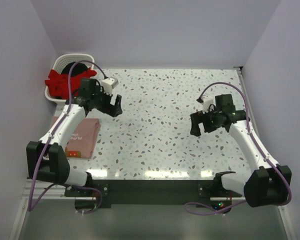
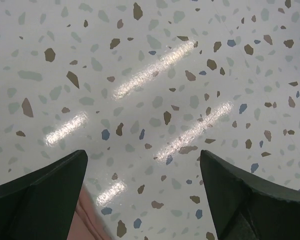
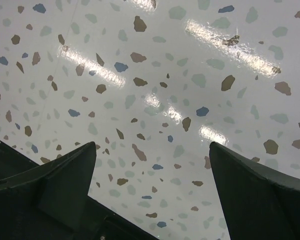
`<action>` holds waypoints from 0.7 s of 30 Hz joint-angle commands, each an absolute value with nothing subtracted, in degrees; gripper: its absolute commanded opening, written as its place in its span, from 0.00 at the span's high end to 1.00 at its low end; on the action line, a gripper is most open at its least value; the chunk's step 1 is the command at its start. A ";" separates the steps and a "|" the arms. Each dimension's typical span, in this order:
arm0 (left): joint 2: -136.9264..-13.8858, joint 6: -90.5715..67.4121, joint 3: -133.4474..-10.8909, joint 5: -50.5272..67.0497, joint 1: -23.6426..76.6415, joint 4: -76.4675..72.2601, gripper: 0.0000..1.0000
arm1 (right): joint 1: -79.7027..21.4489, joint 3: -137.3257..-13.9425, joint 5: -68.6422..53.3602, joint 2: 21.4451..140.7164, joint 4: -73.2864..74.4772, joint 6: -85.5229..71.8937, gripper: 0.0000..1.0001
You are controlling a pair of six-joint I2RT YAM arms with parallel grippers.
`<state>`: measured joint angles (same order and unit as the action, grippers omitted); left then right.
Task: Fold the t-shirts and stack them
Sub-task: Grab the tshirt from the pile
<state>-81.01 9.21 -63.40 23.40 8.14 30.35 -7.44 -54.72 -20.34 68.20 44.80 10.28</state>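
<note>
The left gripper (image 1: 112,106) hangs over the left part of the table (image 1: 160,135) with its jaws spread wide and nothing between them. In the left wrist view its two dark fingers (image 2: 40,195) frame only bare speckled surface, with strips of glare from the lights above. The right gripper (image 1: 199,125) is likewise released and empty. It hovers over the right part of the table, and its fingers (image 3: 65,180) stand well apart above the same speckled top. The two grippers are well apart from each other, with the middle of the table between them.

The pink t-shirt (image 1: 85,136) lies folded into a flat rectangle at the left edge of the table, on the near side of the left gripper. The left arm crosses over part of it. A little print shows at its near end, too small to read. A sliver of the pink cloth (image 2: 87,220) shows at the bottom of the left wrist view, just beside the left finger.

The red t-shirt (image 1: 62,82) is bunched, unfolded, in a white basket (image 1: 75,58) at the far left corner of the table. Part of the cloth spills over the basket's rim, behind the left arm's wrist.
</note>
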 commanded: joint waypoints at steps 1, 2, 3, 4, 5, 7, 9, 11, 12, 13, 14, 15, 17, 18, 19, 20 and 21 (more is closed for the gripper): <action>-82.34 10.11 -69.77 24.52 5.81 30.67 0.00 | -7.29 -55.63 -18.98 66.97 43.69 9.93 0.01; -83.31 10.02 -71.44 26.44 4.50 32.07 0.00 | -7.21 -55.55 -19.07 67.15 43.51 9.67 0.01; -85.15 9.76 -74.59 27.24 2.92 32.43 0.00 | -7.29 -55.63 -19.07 67.50 43.51 9.32 0.01; -86.04 9.58 -76.27 27.77 0.03 32.87 0.00 | -7.21 -56.16 -19.07 68.46 43.68 9.14 0.01; -88.48 9.75 -80.29 27.08 -1.91 33.31 0.00 | -7.21 -56.51 -19.07 69.08 43.86 8.79 0.01; -91.22 10.37 -84.97 24.44 -4.90 35.41 0.00 | -7.29 -58.18 -19.16 71.09 44.73 8.61 0.01; -94.65 10.46 -90.34 19.71 -6.85 34.72 0.00 | -7.29 -59.41 -19.77 72.33 45.26 8.53 0.01; -98.41 10.02 -94.80 14.26 -9.22 32.70 0.00 | -7.21 -59.85 -19.78 73.39 45.26 8.44 0.01; -100.09 9.76 -96.57 12.32 -10.53 31.91 0.00 | -7.29 -59.77 -19.60 73.56 45.09 8.44 0.01; -102.02 9.58 -98.51 11.26 -11.16 31.38 0.00 | -7.21 -59.50 -19.43 73.65 44.57 8.44 0.01; -106.04 9.67 -102.53 9.07 -11.68 31.29 0.00 | -7.29 -59.24 -19.25 73.74 44.30 8.44 0.01; -108.17 9.58 -104.57 7.92 -12.39 31.20 0.00 | -7.21 -58.89 -19.07 73.91 44.04 8.44 0.01; -114.39 9.75 -110.27 6.86 -12.83 31.73 0.00 | -7.29 -58.71 -18.81 74.44 44.12 8.61 0.01; -116.43 9.58 -111.96 6.16 -13.01 31.90 0.00 | -7.29 -58.62 -18.72 74.70 44.21 8.70 0.01; -118.20 9.75 -113.45 5.89 -13.09 31.99 0.00 | -7.21 -58.62 -18.63 74.88 44.21 8.70 0.01; -121.43 9.84 -115.73 4.41 -13.10 31.91 0.00 | -7.29 -58.62 -18.46 75.14 44.30 8.96 0.01; -122.68 9.76 -116.45 3.00 -13.10 31.30 0.00 | -7.21 -58.54 -18.54 75.23 44.30 8.96 0.01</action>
<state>-118.17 9.63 -112.31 7.92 -13.02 31.79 -7.44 -57.32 -19.92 74.59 45.12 9.19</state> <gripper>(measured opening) 0.997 0.986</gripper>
